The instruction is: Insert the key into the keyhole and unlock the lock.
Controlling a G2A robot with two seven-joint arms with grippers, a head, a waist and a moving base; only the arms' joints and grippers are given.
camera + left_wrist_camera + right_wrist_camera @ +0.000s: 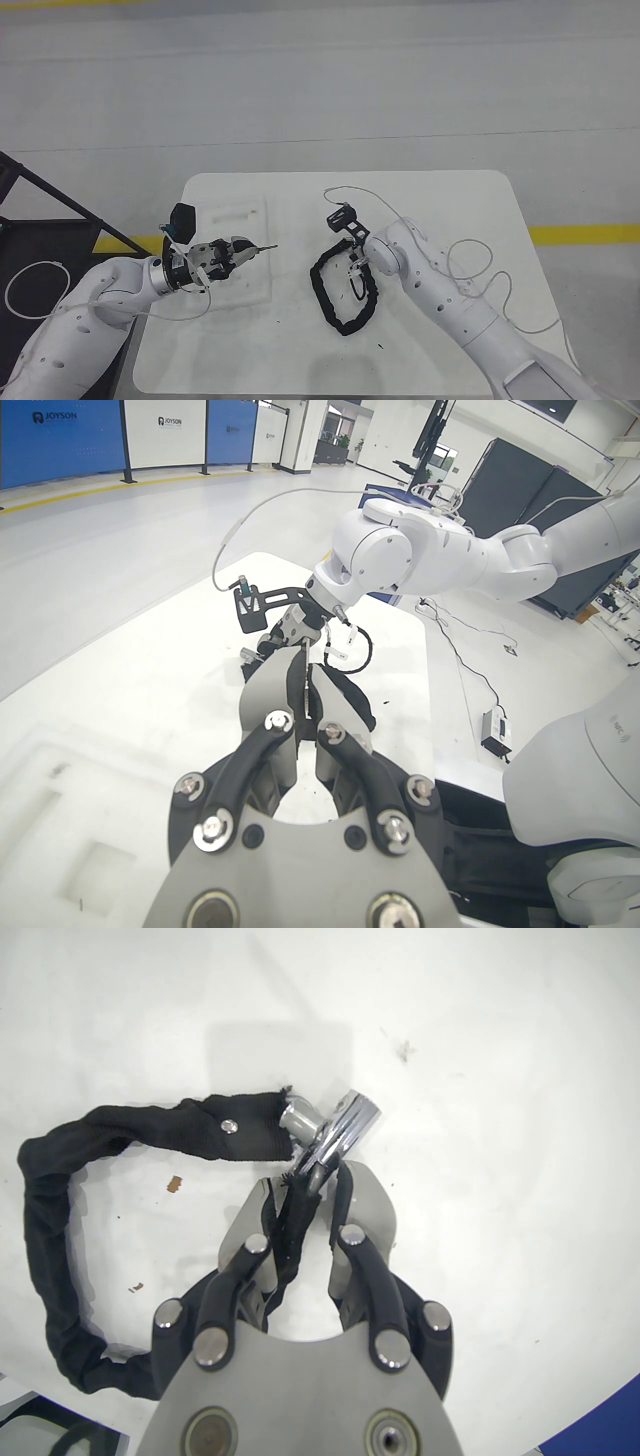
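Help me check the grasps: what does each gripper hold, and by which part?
Left gripper pinches the key by its rear end, tip out. Right gripper is closing on the chain at its sleeved end by the lock.

White arm (425, 550), grey cable (300, 490) — black-linked steel gripper (306, 674)

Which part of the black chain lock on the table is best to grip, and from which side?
Likely the sleeved end of the chain lock just behind the chrome lock cylinder, from above, where the right gripper is closing on it. The sleeve is narrow there, and the cylinder's far end is left uncovered for the key in the left gripper.
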